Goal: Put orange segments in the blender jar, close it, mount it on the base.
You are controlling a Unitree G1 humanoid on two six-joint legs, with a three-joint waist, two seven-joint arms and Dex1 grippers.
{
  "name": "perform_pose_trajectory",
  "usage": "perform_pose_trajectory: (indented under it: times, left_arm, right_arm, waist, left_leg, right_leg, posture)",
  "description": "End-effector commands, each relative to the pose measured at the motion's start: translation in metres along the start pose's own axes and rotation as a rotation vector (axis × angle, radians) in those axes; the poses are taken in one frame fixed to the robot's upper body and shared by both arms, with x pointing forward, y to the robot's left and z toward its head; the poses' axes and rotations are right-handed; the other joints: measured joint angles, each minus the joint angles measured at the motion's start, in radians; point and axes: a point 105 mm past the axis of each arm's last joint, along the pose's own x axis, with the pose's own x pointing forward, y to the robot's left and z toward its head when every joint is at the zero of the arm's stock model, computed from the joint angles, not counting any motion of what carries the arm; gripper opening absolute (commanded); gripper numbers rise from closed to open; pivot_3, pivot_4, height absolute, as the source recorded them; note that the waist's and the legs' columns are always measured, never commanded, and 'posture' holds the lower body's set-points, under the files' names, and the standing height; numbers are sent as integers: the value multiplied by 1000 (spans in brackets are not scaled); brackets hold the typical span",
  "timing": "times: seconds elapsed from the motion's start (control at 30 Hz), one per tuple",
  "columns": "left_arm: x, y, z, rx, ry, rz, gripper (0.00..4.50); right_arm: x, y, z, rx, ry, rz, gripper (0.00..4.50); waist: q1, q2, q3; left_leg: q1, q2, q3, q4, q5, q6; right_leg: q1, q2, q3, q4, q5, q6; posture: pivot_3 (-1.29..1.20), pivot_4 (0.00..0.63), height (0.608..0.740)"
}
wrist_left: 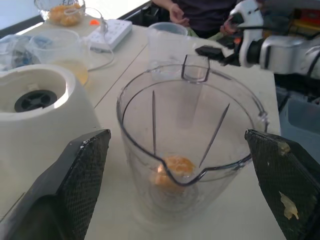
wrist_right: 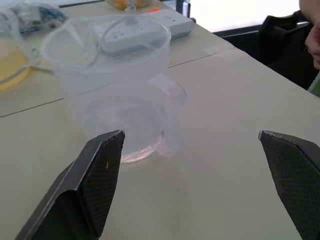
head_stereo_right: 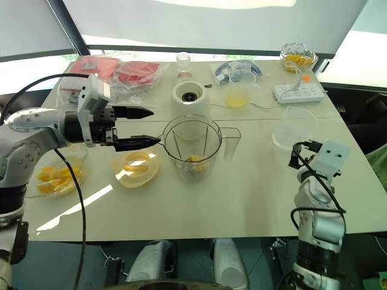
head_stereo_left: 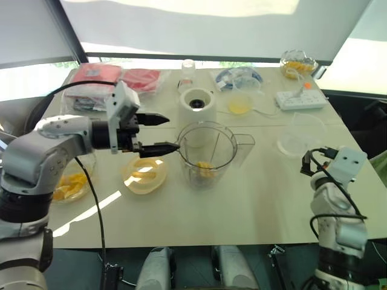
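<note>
The clear blender jar stands upright mid-table with a few orange segments at its bottom. Behind it sits the white blender base. My left gripper is open, hovering at the jar's left rim with nothing between its fingers. The jar's yellowish lid lies below that gripper, and a bowl of segments sits at the left edge. A clear plastic lid-like cup stands at the right. My right gripper is open and empty, low near the table's right front, short of that cup.
A power strip, a cup of yellow liquid, a glass bowl of orange pieces, a small bottle and red packets line the far side. A person sits beyond the table's right edge.
</note>
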Motion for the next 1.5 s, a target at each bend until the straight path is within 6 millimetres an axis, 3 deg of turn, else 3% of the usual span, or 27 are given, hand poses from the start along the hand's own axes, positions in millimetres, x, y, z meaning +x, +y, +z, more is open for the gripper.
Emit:
perform_pose_trajectory:
  times: [0.03, 0.13, 0.27, 0.4, 0.53, 0.63, 0.7, 0.77, 0.9, 1.13, 1.27, 1.5]
  left_arm:
    - [-18, 26, -2, 65, 74, 105, 4500]
    - [-22, 40, -7, 79, 106, 126, 4500]
    - [-18, 53, -20, 70, 150, 146, 4500]
    - [-5, 53, -42, 53, 211, 123, 4500]
    - [12, 51, -77, 157, 391, 119, 4500]
    - [11, 53, -104, 276, 551, 92, 4500]
    - [14, 53, -114, 294, 587, 43, 4500]
    - [16, 51, -119, 303, 601, -7, 4500]
    - [15, 50, -134, 335, 651, -96, 4500]
    - [27, 50, -142, 346, 644, -172, 4500]
    - [41, 55, -151, 379, 686, -190, 4500]
    - [46, 54, -169, 379, 768, -252, 4500]
  right_arm:
    - [-32, -9, 30, 1, -70, 99, 4460]
    - [-52, -16, 36, -6, -75, 180, 4460]
    - [-75, -6, 37, -9, -51, 351, 4460]
    - [-98, -3, 40, -26, -10, 514, 4460]
    - [-123, -11, 40, -77, 116, 673, 4460]
    - [-130, -24, 34, -166, 226, 700, 4460]
    - [-132, -42, 30, -230, 314, 696, 4460]
    - [-135, -46, 31, -257, 352, 730, 4460]
    - [-146, -36, 38, -286, 380, 843, 4460]
    - [-150, -8, 49, -310, 317, 933, 4460]
    - [-159, 19, 60, -309, 245, 1020, 4460]
    - [-167, 35, 65, -328, 199, 1055, 4460]
  waist:
    - [2, 0, 0]
    - [8, 0, 0]
    - [10, 0, 0]
    - [12, 0, 0]
    - [29, -1, 0]
    - [31, -3, -1]
    - [31, -3, 0]
    - [32, -4, 0]
    - [32, -4, 0]
    - [38, -5, 0]
    - [52, -5, 0]
    - [55, -6, -2]
  left_leg:
    - [0, 0, 0, 0, 0, 0]
    - [0, 0, 0, 0, 0, 0]
    - [0, 0, 1, 0, 0, 0]
    - [-1, 0, 1, 0, 0, 0]
    - [-2, 0, 1, -1, -1, 1]
    - [-2, 1, 1, -1, -1, 1]
    - [-2, 1, 1, -1, -1, 1]
    - [-2, 1, 2, 0, -1, 1]
    - [-3, 1, 1, -1, -1, 1]
    - [-6, 1, 0, 0, -2, 2]
    - [-6, 0, 0, 0, -2, 2]
    - [-5, 0, 0, 1, -2, 2]
  right_leg:
    - [0, 0, 0, 0, 0, 0]
    - [0, 0, -1, -1, 0, 0]
    - [2, -1, 0, -4, 0, 0]
    - [2, -1, 0, -6, 0, 0]
    - [3, -1, 0, -10, 0, 0]
    - [3, -2, 0, -12, 0, 0]
    - [3, -3, 0, -12, 0, 0]
    - [3, -4, 0, -13, 0, 0]
    - [3, -5, -1, -14, 0, 0]
    - [2, -5, -3, -15, 0, 0]
    - [2, -4, -3, -15, 0, 0]
    - [4, -4, -3, -15, 0, 0]
  posture:
    - [0, 150, 740]
    - [0, 150, 740]
    - [0, 150, 740]
    - [0, 150, 740]
    - [0, 150, 740]
    - [0, 150, 740]
    - [0, 150, 740]
    - [0, 150, 740]
    - [0, 150, 740]
    - [0, 150, 740]
    - [0, 150, 740]
    - [0, 150, 740]
